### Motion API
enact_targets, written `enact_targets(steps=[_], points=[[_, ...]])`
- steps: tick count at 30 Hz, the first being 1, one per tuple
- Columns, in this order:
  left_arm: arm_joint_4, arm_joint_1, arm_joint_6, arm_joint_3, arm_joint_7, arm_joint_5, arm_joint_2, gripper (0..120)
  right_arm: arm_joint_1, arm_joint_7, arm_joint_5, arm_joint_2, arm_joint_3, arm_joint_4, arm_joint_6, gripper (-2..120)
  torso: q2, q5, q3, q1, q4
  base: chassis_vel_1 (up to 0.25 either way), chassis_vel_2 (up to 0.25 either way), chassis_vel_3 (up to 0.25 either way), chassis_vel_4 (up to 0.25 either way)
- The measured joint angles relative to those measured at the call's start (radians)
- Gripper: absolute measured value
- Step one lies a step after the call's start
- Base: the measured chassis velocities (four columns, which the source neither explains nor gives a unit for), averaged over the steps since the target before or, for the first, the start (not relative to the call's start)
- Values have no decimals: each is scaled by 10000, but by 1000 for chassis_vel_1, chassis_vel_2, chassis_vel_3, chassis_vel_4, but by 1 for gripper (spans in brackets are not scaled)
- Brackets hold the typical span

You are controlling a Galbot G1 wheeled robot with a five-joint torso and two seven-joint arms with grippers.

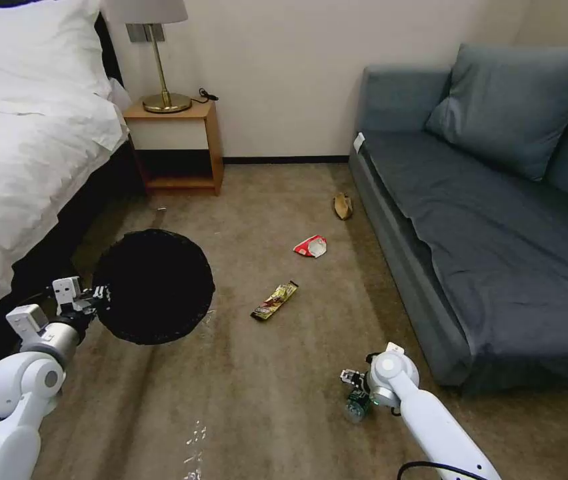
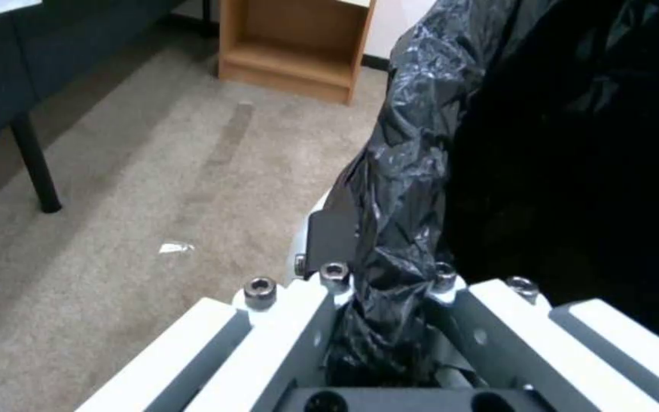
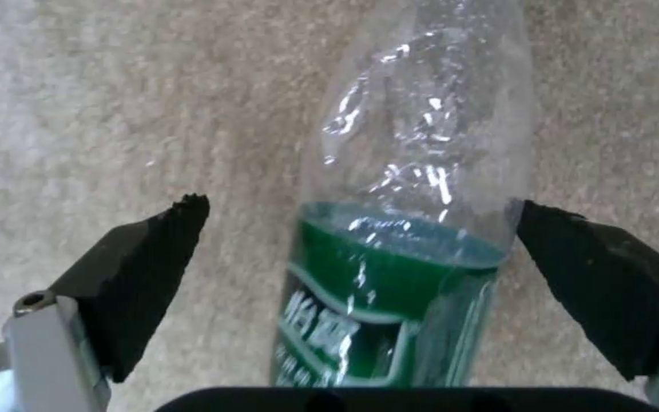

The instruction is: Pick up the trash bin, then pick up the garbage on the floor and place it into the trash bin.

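The right gripper (image 3: 360, 229) is down at the carpet (image 1: 284, 400) with its jaws spread wide, one black wedge-shaped pad (image 3: 146, 269) on each side of the clear plastic bottle (image 3: 413, 229). One pad touches the bottle's wall; the other stands apart from it. The bottle lies on the carpet, thin and crinkled, glinting with creases, with a green label (image 3: 375, 297) wrapped around the part nearest the gripper's palm. In the head view the right gripper (image 1: 354, 387) and the bottle (image 1: 356, 405) sit near the front corner of the grey sofa (image 1: 497, 253).

The left gripper (image 1: 94, 297) is clamped on the rim of the trash bin (image 1: 154, 287), its white fingers (image 2: 299, 320) pinching the crumpled, glossy black bag liner (image 2: 406, 171) folded over the edge. The bin is round and hangs tilted beside the bed (image 1: 24, 147), its dark mouth facing the camera.

The rest of the garbage lies on the short-pile beige carpet between bin and sofa: a yellow-brown snack wrapper (image 1: 275, 301), long and shiny; farther off a red-and-white paper packet (image 1: 311, 247), folded open; and a brown banana peel (image 1: 343, 205) just beside the sofa's base. A wooden nightstand (image 1: 177, 143) stands against the wall.
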Motion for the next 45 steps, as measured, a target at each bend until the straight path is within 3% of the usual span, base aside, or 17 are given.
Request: enact_targets(steps=[7, 15, 26, 29, 30, 31, 32, 34, 37, 40, 42, 45], points=[[-41, -4, -10, 47, -9, 4, 34, 2, 43, -226, -348, 54, 21, -398, 90, 100, 0, 0, 0, 0, 0, 0, 0, 0, 0], [-85, -8, -18, 108, -12, 20, 57, 2, 63, -370, -584, 52, 75, -579, 219, 74, 5, -16, -5, -2, -5, 0, 0, 0, 0], [-63, -87, -18, 167, -36, 6, 93, 2, -71, -780, -780, -40, 238, -519, 357, 52, 12, -12, -4, -2, -5, 0, 0, 0, 0], [-65, -86, -18, 184, -38, 5, 72, 2, -161, -1214, -1005, -58, 415, -439, 592, 47, 6, 4, 2, -2, -2, 0, 0, 0, 0], [-75, -81, -18, 192, -38, 6, 59, 2, -199, -1439, -1110, -138, 563, -282, 741, 42, -3, 42, 14, 2, 8, 0, 0, 0, 0], [-96, -75, -19, 194, -64, 13, 44, 2, -249, -1638, -1132, -226, 702, -30, 803, 39, -2, 44, 9, 1, 8, 0, 0, 0, 0], [-96, -75, -19, 194, -64, 13, 44, 2, -249, -1638, -1132, -226, 702, -30, 803, 39, -2, 44, 9, 1, 8, 0, 0, 0, 0], [-169, -25, -20, 196, -83, 11, 17, 2, -295, -1830, -1212, -534, 1013, 381, 908, 32, -2, 2, 7, 0, 14, -13, 13, 39, 6], [-294, 59, -21, 155, -94, 1, 20, 2, -553, -1864, -1370, -1100, 1405, 1125, 939, 25, -2, 22, 4, 1, 8, 0, 0, 0, 0], [-312, 112, -16, 143, -94, -17, 25, 2, -845, -1981, -1538, -1629, 1887, 1992, 1070, 22, -3, -4, 2, 0, -1, 0, 0, 0, 0], [-314, 132, -13, 132, -106, -19, 33, 2, -1021, -2315, -1686, -1898, 2208, 2527, 1270, 22, -2, 8, 2, 1, -1, 0, 0, 0, 0], [-356, 156, -4, 136, -127, -22, 25, 2, -1485, -4524, -2474, -2542, 3069, 3885, 2655, 22, -1, -4, 0, 0, 3, 0, 0, 0, 0]])
